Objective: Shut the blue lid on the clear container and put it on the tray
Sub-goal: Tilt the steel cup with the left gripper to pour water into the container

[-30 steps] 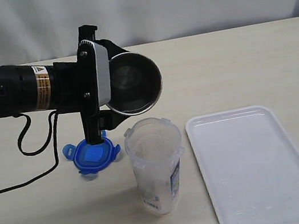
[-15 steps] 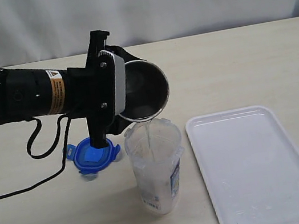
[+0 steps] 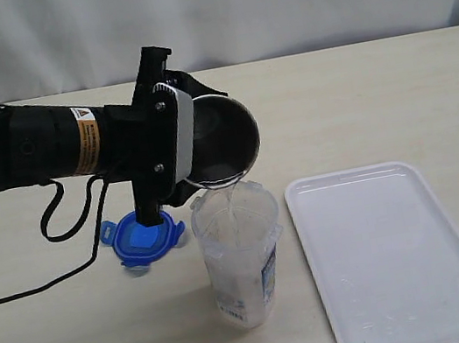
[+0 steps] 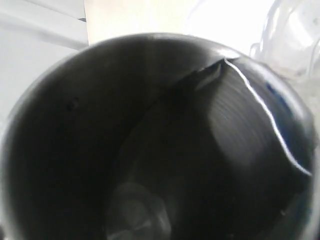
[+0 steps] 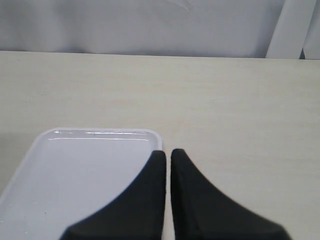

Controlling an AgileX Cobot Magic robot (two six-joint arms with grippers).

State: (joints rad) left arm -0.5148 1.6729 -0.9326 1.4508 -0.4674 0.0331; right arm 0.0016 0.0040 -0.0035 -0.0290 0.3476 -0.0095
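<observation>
The left gripper point(image 3: 197, 137) is wide and full: it holds the steel cup point(image 3: 222, 141), tipped over. A thin clear stream point(image 3: 232, 205) runs into the clear container point(image 3: 242, 267).

The container stands straight up, low in the middle of the exterior view, with its top open. The blue lid point(image 3: 142, 238) lies flat on the table point(image 3: 358, 95), just to the left of the container and right under the left gripper. So the left arm is the nearer one to the lid, but I think it must put the cup down first.

The white tray point(image 3: 396, 258) lies at the lower right, near the container. The right gripper point(image 5: 167, 165) is pinched together and holds nothing, close to the tray.
</observation>
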